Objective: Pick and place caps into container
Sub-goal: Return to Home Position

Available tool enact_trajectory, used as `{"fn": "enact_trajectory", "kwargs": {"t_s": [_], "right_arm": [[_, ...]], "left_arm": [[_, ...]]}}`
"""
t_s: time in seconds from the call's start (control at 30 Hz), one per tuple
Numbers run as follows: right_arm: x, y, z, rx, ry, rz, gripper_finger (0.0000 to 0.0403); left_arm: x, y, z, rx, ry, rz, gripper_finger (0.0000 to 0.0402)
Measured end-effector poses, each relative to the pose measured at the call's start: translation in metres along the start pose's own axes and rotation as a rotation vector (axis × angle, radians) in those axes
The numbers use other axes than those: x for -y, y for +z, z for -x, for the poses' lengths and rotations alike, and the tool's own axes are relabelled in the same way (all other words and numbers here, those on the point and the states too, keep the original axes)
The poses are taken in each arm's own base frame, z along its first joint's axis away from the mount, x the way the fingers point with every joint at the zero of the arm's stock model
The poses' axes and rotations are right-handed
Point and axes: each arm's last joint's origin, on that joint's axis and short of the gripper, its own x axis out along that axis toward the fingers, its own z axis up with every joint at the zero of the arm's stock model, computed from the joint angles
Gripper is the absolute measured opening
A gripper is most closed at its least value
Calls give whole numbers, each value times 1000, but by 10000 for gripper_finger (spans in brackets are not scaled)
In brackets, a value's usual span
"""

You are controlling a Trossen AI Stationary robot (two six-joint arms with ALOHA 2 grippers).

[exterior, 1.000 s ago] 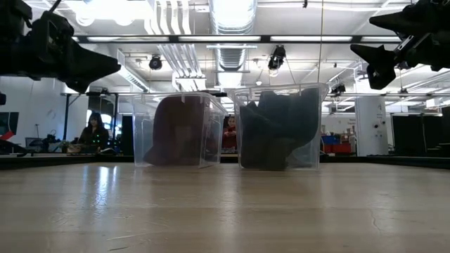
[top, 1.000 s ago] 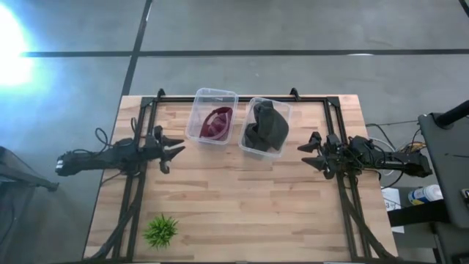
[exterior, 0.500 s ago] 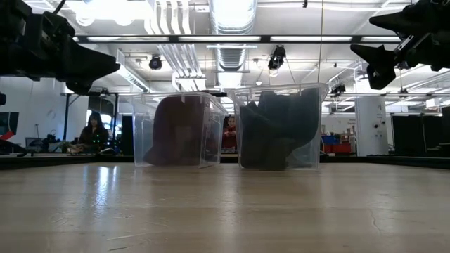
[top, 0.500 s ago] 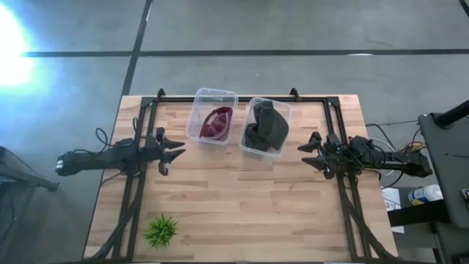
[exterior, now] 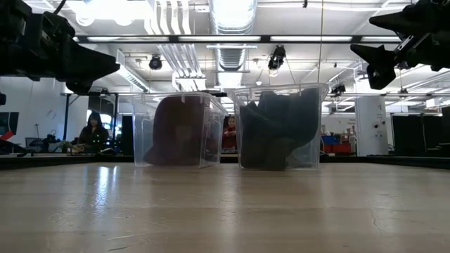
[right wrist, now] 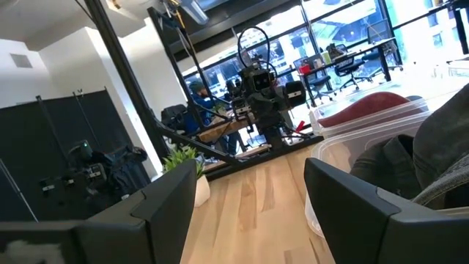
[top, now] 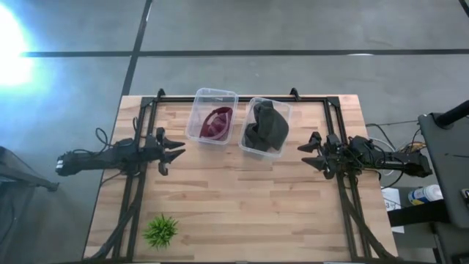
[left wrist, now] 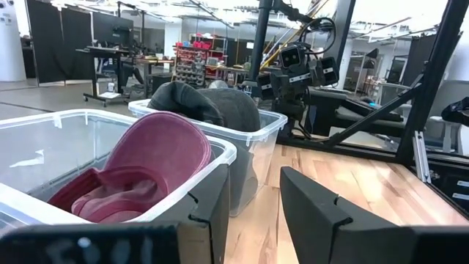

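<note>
Wooden table (top: 234,198) bears maroon cap (top: 218,123) lying lengthwise in its container (top: 217,91).

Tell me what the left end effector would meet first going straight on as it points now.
Most likely the near corner of the right clear container holding the dark caps; the left end effector points toward it. Height is unclear, so it might pass over the rim.

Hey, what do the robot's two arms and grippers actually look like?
The left arm and right arm are slim, jointed and black. The left gripper and right gripper each end in two dark, angular, flat-faced fingers. Thin black cables loop off both arms. Pale lettering on the left gripper's body is too blurred to read.
</note>
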Motion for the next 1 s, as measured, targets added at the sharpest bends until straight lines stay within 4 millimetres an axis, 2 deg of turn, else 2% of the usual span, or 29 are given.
{"fn": "enact_trajectory", "kwargs": {"t_s": [0.4, 0.7, 1.0], "right_arm": [[2, -3, 0, -32, -15, 50, 251], [-4, -4, 2, -23, 49, 392, 251], [0, -16, 3, -163, 22, 350, 251]], "left_arm": [[0, 0, 0, 0, 1, 0, 116], [0, 0, 0, 1, 1, 0, 116], [0, 0, 0, 1, 1, 0, 116]]}}
